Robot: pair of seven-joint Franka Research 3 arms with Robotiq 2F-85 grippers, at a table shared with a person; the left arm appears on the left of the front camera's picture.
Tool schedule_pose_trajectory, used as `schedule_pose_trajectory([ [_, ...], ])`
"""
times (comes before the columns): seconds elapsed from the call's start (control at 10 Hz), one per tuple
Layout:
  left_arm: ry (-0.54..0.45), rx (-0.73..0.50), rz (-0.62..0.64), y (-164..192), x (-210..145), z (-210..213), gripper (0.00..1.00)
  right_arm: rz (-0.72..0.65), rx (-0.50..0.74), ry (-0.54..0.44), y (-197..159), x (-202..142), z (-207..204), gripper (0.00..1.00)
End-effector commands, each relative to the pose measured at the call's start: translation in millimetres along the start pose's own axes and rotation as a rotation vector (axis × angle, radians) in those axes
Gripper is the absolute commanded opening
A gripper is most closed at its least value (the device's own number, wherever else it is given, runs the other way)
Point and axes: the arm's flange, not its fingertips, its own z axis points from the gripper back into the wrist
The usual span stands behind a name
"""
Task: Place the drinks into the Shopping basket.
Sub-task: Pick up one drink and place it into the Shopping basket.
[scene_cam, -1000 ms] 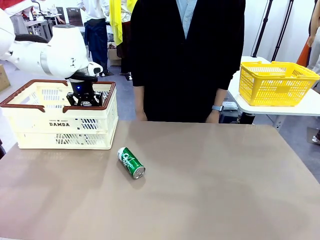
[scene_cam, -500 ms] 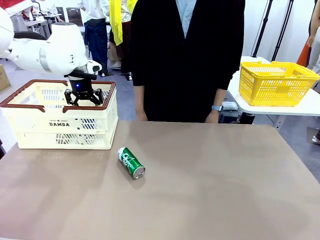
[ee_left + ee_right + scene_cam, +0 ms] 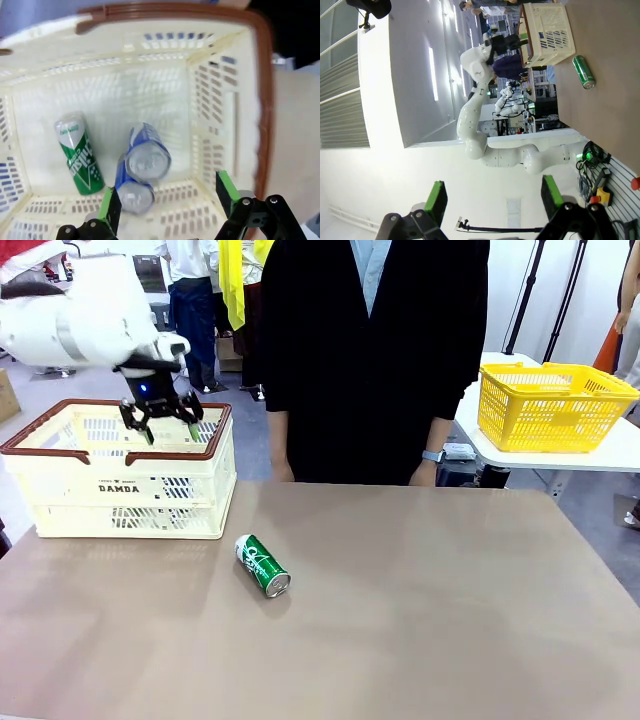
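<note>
With my left pincer (image 3: 160, 421) spread wide & empty just above the basket (image 3: 60, 490) rim, I count three cans down inside via the wrist cam: one green can (image 3: 79, 154) lying near a side wall, and two blue cans (image 3: 147, 155) standing or leaning end-up, touching, near the middle of the floor. So most of the job looks done, imo. What's left: one more green can (image 3: 262, 565) on its side on the tabletop (image 3: 450, 620), near the basket's front corner but apart from it, silver end toward me. Nobody's touching it. My right pincer (image 3: 490, 200) is also spread, nothing in it, parked high & pointing off across the room, well away from the work. Person stands at the far edge, hands down. Next step as I judge it: grab the tabletop can, drop it in w/ the rest.
</note>
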Motion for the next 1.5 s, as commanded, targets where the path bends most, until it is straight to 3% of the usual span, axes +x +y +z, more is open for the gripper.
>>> schedule_pose_trajectory([
  [0.0, -0.004, -0.116, -0.01, 23, -42, 74, 1.0, -0.018, 0.01, -0.002, 7, -1, 0, 1.0],
  [0.2, 0.137, -0.334, -0.078, 55, -115, 149, 1.0, -0.018, 0.01, -0.002, 7, -1, 0, 1.0],
  [0.4, 0.21, -0.549, -0.144, 114, -192, 172, 1.0, -0.018, 0.01, -0.002, 7, -1, 0, 1.0],
  [0.6, 0.208, -0.752, -0.15, 186, -266, 164, 1.0, -0.018, 0.01, -0.002, 7, -1, 0, 1.0],
  [0.8, 0.061, -0.85, -0.023, 235, -323, 140, 1.0, -0.018, 0.01, -0.002, 7, -1, 0, 1.0],
  [1.0, 0.047, -0.984, 0.021, 270, -350, 104, 1.0, -0.018, 0.01, -0.002, 7, -1, 0, 1.0],
  [1.1, 0.094, -0.969, 0.094, 275, -350, 91, 1.0, -0.018, 0.01, -0.002, 7, -1, 0, 1.0],
  [1.2, 0.056, -0.916, 0.028, 266, -355, 117, 1.0, -0.018, 0.01, -0.002, 7, -1, 0, 1.0],
  [1.4, 0.056, -0.916, 0.028, 266, -355, 117, 1.0, -0.018, 0.01, -0.002, 7, -1, 0, 1.0],
])
